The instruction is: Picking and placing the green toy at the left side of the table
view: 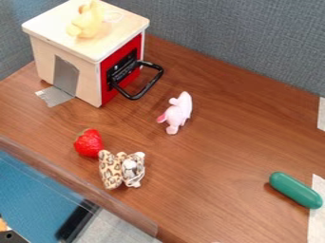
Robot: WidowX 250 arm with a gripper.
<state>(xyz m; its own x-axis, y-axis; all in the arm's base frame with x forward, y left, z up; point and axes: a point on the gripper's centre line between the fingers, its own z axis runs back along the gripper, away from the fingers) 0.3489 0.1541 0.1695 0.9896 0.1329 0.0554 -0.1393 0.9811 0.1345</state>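
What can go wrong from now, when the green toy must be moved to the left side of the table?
The green toy looks smooth and rounded, so it may slip or roll when grasped. On the left, the leopard-print toy lies beside the strawberry, near the table edge; a careless placement might push it off.

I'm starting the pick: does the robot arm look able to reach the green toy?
Probably yes: the green toy lies uncovered on the tabletop, one end at the white strip, with no other toy touching it.
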